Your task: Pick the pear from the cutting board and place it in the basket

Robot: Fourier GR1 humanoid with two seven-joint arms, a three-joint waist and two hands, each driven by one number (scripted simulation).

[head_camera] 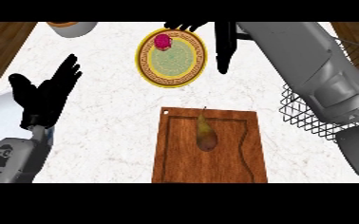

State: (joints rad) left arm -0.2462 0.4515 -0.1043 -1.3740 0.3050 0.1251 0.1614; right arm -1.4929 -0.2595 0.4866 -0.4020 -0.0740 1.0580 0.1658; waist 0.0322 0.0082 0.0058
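Pear (204, 134) lies on board (179, 156), lower centre; right hand (224, 47), upper centre, fingers straight and apart, should drop over its wide end before closing, then carry to basket (305, 118), right edge.

A kitchen; marble counter (105, 123), wooden cutting board (231, 166) bearing a pear (204, 135), patterned plate (189, 78), wire basket (301, 116).
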